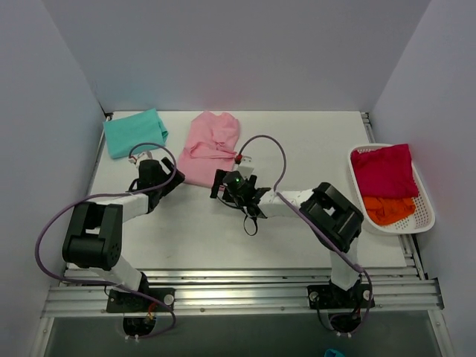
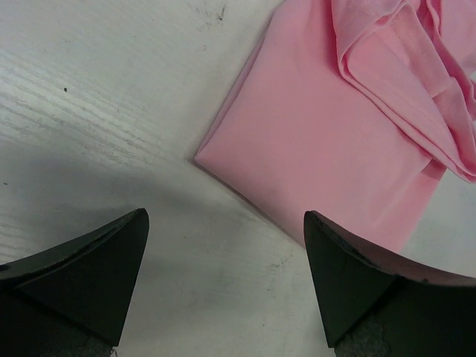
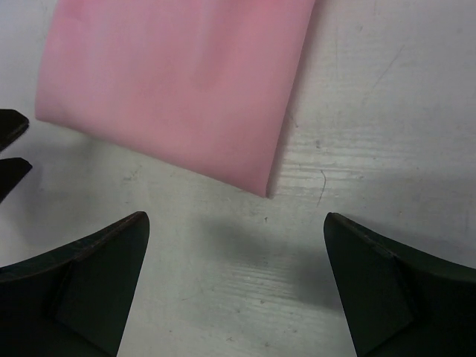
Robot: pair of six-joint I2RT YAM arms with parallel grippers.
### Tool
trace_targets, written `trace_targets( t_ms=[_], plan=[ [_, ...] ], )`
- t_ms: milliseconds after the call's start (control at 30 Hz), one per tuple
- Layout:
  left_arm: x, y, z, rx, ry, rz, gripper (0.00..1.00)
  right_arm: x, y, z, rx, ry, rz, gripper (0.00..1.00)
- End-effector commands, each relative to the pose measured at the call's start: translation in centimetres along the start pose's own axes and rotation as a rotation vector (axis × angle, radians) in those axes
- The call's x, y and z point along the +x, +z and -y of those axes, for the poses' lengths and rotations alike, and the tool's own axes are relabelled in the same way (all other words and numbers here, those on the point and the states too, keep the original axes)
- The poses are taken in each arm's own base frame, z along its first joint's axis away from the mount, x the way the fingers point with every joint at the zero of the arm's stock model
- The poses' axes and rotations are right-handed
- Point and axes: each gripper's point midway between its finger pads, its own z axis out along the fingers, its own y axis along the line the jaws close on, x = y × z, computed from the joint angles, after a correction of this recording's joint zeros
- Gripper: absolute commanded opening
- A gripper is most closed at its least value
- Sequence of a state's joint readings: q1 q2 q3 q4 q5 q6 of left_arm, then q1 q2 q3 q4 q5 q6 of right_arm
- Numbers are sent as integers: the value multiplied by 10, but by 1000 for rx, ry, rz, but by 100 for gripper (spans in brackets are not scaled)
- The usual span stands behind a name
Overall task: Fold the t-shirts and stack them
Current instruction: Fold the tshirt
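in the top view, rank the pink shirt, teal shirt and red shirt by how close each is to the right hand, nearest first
1. pink shirt: mid-table, just ahead of the right hand.
2. teal shirt: folded, far left corner.
3. red shirt: in the basket at the table's right edge.

Orange t-shirt (image 1: 388,210) — half under crimson t-shirt (image 1: 383,171)

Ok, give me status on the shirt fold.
Left tool open, empty, by pink shirt near-left corner. Right tool open, empty, by near-right corner. Teal shirt folded, far left. Nothing in the way.
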State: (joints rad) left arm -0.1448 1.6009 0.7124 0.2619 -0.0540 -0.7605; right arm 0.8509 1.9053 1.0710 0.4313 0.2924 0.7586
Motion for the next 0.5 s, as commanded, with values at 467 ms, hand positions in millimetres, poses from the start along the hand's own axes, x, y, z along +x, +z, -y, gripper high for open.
trace_targets(
  t_ms=[467],
  plan=[
    [-6,44,8,24,-52,38,98,16,60,-17,-80,60,-58,100]
  ],
)
